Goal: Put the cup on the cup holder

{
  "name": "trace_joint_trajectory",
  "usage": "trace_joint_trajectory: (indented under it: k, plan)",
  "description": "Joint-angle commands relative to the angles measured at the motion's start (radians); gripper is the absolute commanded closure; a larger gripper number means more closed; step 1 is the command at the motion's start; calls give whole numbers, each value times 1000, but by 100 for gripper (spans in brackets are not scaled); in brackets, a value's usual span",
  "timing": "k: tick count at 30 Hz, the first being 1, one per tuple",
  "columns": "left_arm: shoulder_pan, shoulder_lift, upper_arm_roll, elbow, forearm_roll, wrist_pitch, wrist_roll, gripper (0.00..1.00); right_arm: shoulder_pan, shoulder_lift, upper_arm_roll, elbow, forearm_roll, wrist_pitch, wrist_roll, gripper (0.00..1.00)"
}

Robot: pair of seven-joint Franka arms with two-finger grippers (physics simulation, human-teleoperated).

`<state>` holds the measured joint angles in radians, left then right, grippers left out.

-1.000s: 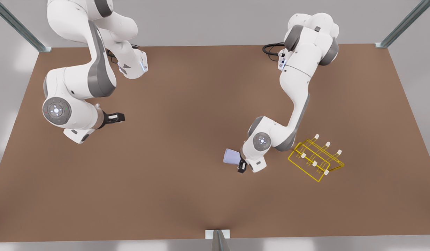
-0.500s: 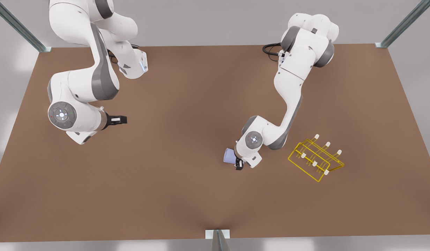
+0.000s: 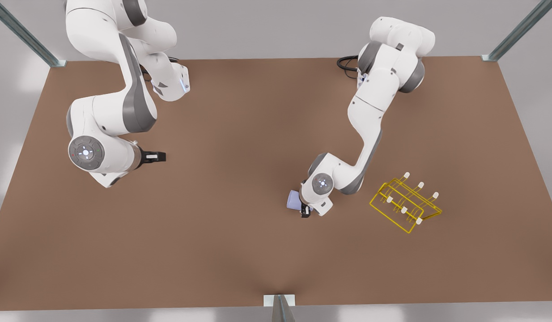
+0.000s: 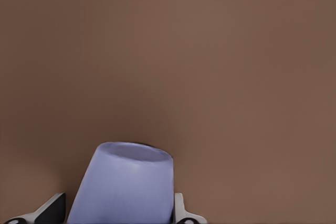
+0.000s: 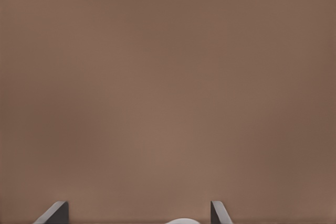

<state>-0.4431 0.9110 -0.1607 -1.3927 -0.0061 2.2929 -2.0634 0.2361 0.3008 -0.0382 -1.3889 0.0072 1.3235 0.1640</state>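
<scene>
Brown desk [image 3: 240, 250] lies bare around me under grey walls. My left hand [image 4: 119, 214] is clamped on the cup [image 4: 122, 184], fingers on either side of its wall, toward the middle of the desk and nearer its near edge. The cup holder [image 3: 405, 203] stands well apart, off toward the front view's right edge, pegs upright, so I judge the carry goes that way. My right hand [image 3: 155, 156] waits with fingers spread, near the opposite edge.
</scene>
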Motion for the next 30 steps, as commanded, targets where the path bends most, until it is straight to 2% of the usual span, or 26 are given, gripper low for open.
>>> trace_joint_trajectory:
  k: [1, 3, 4, 8, 9, 10, 11, 12, 13, 15, 16, 17, 19, 21, 22, 30]
  plan:
    - [0, 6, -5, 0, 0, 31, -4, 0, 0, 0, 0, 1, 0, 3, 32, 0]
    - [0, 5, -7, 0, -2, 31, -6, 26, 0, 0, 0, 1, 0, 3, 31, 0]
    - [1, 3, -10, 0, -2, 31, -7, 31, 0, 0, 0, 1, 0, 3, 31, 0]
    - [27, -38, -10, -5, -46, 13, -6, 31, -1, 1, -5, 1, 2, 3, 28, 0]
    - [34, -52, -7, 3, -81, -64, -7, 30, 0, 1, -5, 1, 2, 3, 28, 0]
    - [63, -84, 0, 63, -95, -243, -20, 29, 0, 1, -6, 1, 4, 3, 26, 0]
    - [78, -109, 33, 139, -69, -508, -18, 29, 0, 1, -6, 1, 5, 3, 26, 0]
    - [80, -119, 61, 218, -26, -664, -17, 29, -1, 1, -6, 1, 5, 3, 26, 0]
    - [81, -119, 72, 285, 56, -794, -9, 29, -1, 1, -8, 1, 5, 3, 26, 0]
    - [29, -116, 107, 275, 334, -911, -9, 29, 0, 1, -8, 1, 5, 3, 26, 0]
    - [-70, -116, 282, 273, 345, -926, 15, 29, -1, 1, -8, 1, 5, 3, 26, 0]
    - [-247, -116, 556, 264, 307, -928, 149, 29, -1, 1, -8, 1, 5, 5, 26, 0]
    - [-408, -96, 794, 205, 301, -926, 252, 29, -1, 6, -8, 1, 5, 5, 26, 0]
    - [-548, -55, 972, 158, 337, -925, 315, 29, 0, 6, -8, 1, 5, 5, 26, 0]
    - [-597, -26, 1032, 139, 339, -925, 324, 29, -1, 6, -8, 1, 5, 5, 26, 0]
    - [-612, 80, 1034, 75, 472, -914, 289, 27, -1, 7, -17, 1, 7, 5, 22, 0]
